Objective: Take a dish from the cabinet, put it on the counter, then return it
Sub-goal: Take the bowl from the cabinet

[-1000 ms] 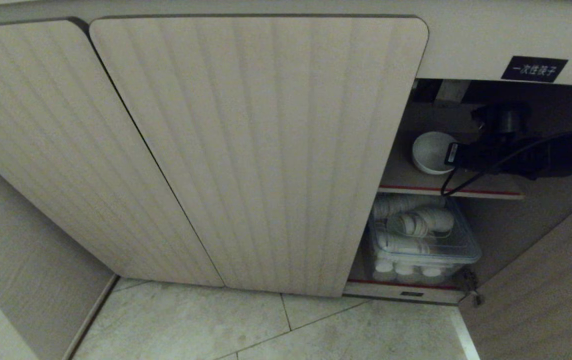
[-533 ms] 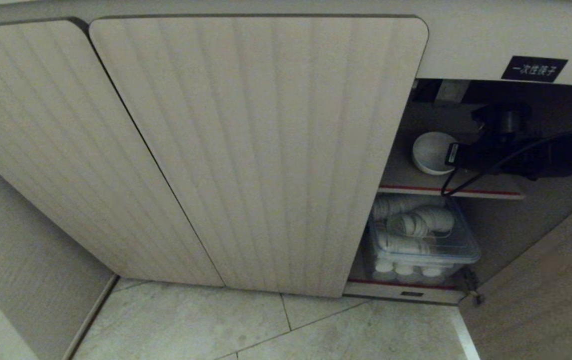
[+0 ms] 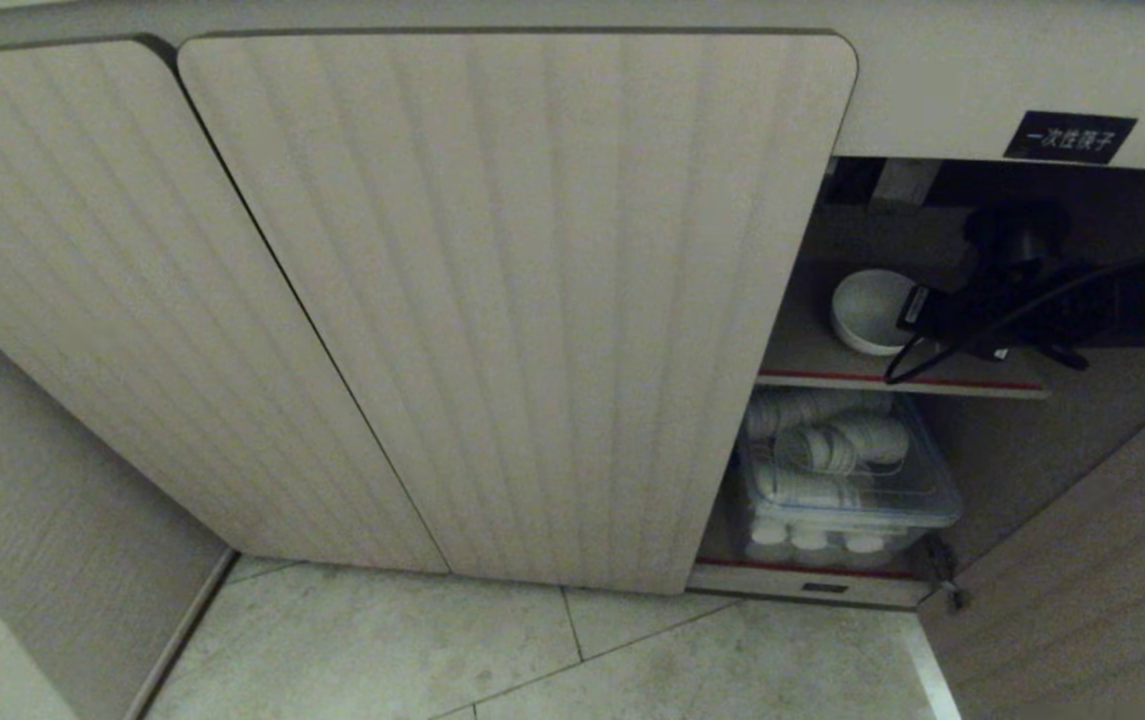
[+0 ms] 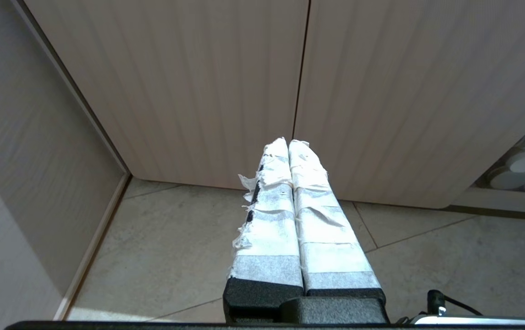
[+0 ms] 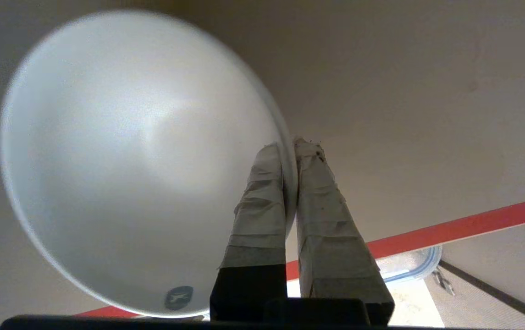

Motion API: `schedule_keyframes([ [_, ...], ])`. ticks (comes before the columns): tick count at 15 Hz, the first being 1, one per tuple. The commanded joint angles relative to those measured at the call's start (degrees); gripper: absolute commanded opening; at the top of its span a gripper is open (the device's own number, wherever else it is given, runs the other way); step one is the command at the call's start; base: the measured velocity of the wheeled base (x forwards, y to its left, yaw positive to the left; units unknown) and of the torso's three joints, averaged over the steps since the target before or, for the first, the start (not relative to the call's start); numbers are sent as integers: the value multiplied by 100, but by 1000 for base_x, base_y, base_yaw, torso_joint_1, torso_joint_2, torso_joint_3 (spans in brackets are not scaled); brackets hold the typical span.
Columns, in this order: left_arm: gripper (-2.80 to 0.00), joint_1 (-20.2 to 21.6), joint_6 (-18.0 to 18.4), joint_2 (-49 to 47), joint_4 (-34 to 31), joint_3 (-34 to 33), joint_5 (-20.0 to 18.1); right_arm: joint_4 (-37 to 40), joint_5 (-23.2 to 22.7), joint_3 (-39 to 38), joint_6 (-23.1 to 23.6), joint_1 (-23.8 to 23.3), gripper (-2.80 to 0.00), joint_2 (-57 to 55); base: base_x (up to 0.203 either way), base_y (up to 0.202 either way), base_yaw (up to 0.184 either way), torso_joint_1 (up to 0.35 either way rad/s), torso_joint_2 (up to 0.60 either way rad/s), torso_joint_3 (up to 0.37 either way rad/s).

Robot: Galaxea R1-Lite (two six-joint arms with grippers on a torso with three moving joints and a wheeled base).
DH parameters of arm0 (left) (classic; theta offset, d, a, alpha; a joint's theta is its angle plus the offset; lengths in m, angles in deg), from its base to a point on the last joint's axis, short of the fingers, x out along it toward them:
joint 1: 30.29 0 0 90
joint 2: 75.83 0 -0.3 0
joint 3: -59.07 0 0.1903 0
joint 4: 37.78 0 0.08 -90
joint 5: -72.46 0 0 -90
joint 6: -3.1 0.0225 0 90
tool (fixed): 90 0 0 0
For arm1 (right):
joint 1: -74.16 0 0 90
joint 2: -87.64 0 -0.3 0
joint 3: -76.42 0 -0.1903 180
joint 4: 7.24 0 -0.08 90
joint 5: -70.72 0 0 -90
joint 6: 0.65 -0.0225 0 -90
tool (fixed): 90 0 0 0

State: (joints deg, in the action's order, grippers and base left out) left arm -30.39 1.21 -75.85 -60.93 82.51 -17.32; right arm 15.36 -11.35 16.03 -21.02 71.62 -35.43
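Your left end effector [image 4: 290, 151] is parked low before the closed ribbed beige doors [image 3: 492, 300], taped fingers pressed together. Your right end effector [image 5: 290, 151] pinches the rim of the small glossy white ceramic bowl [image 3: 867, 310] over the red-edged shelf [image 3: 812, 378], likely for clearance. It looks plain and deep-sided.

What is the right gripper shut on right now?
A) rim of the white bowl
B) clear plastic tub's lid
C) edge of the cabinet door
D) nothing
A: the right gripper pinches the rim of the white bowl, one finger on each side, over the red-edged shelf.
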Motion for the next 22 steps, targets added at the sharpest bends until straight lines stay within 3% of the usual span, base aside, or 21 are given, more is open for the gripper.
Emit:
schedule_keyframes([
  [1,-280,1,-4,2,4,1,4,-20,-2,-9,-20,-10,-280,57,0,0,0,0,0,0],
  [6,-280,1,-4,2,4,-6,4,-80,6,-256,-44,-10,-280,203,0,0,0,0,0,0],
  [15,-280,1,-4,2,4,-1,4,-169,-2,-894,-749,-10,-280,685,0,0,0,0,0,0],
  [22,-280,1,-4,2,4,-7,4,-602,-46,-1617,-830,-10,-280,1088,0,0,0,0,0,0],
])
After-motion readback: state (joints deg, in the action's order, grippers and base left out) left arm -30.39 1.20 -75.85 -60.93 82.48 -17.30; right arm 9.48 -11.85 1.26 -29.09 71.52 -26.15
